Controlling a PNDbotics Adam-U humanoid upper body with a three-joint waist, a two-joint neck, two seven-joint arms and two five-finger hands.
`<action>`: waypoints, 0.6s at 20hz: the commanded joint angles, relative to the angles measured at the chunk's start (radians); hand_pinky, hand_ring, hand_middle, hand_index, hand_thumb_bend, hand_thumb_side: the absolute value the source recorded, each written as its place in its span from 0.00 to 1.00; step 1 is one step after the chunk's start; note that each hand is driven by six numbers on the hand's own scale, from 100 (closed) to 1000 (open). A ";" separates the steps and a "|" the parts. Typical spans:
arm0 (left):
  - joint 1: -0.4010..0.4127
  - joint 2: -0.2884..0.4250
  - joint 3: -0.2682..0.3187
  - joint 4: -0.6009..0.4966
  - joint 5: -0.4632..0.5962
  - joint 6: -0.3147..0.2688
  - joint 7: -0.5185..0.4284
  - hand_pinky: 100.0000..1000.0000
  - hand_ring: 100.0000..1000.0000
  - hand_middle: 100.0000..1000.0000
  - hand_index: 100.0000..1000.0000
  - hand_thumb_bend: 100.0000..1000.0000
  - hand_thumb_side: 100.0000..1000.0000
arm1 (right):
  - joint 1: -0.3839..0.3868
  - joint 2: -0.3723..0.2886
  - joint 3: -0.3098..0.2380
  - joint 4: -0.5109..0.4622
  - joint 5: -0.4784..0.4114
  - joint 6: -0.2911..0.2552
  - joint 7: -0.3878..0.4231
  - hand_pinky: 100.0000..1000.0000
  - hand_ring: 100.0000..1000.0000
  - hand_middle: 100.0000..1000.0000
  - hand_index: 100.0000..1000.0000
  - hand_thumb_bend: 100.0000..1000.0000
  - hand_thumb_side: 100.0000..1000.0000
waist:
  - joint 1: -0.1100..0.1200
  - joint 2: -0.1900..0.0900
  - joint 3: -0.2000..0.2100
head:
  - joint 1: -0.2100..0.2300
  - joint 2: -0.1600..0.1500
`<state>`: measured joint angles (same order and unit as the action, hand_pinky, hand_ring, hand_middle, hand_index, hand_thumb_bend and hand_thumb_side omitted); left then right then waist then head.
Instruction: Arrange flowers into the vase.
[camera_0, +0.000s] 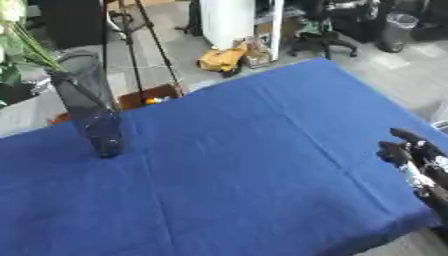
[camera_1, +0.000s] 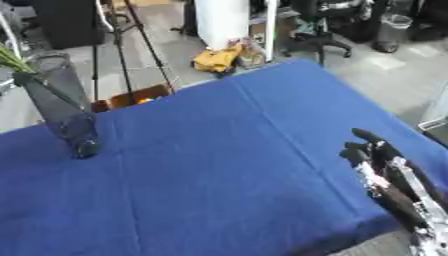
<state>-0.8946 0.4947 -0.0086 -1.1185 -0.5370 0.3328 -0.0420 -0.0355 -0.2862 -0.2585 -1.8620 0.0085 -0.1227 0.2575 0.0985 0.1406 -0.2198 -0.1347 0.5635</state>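
Note:
A tall dark glass vase (camera_0: 90, 105) stands on the blue tablecloth (camera_0: 236, 165) at the far left. Green stems with pale flowers (camera_0: 17, 30) rise out of its mouth toward the upper left corner. My right hand (camera_1: 378, 159) hovers over the table's right edge, far from the vase. Its fingers are relaxed and hold nothing. The left hand just shows at the far left edge of the left eye's view.
Beyond the table's far edge are a tripod (camera_0: 140, 45), an orange box (camera_0: 149, 97) on the floor, a yellow object (camera_0: 223, 57) and office chairs (camera_0: 328, 35). The table's right edge (camera_0: 394, 105) runs close to my right hand.

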 joint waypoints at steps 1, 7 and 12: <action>-0.004 0.047 -0.002 -0.069 0.020 0.013 -0.020 0.68 0.65 0.57 0.78 1.00 0.63 | -0.007 -0.009 -0.007 -0.011 0.003 0.000 -0.004 0.84 0.89 0.59 0.94 0.00 0.52 | -0.019 -0.025 0.002 | -0.004 0.008; 0.026 0.053 -0.009 -0.113 0.039 0.013 -0.032 0.66 0.64 0.57 0.78 1.00 0.63 | -0.005 -0.007 -0.010 -0.012 0.003 0.000 -0.007 0.84 0.89 0.59 0.94 0.00 0.52 | -0.024 -0.023 0.012 | -0.013 0.011; 0.136 0.085 -0.015 -0.226 0.076 -0.009 -0.040 0.67 0.65 0.57 0.78 1.00 0.63 | -0.001 -0.005 -0.011 -0.010 0.003 -0.001 -0.010 0.84 0.89 0.59 0.94 0.00 0.52 | -0.031 -0.023 0.036 | -0.026 0.021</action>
<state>-0.7463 0.5331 -0.0269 -1.3015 -0.4711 0.3320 -0.0804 -0.0334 -0.2845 -0.2596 -1.8618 0.0085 -0.1229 0.2531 0.0861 0.1406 -0.1815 -0.1547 0.5755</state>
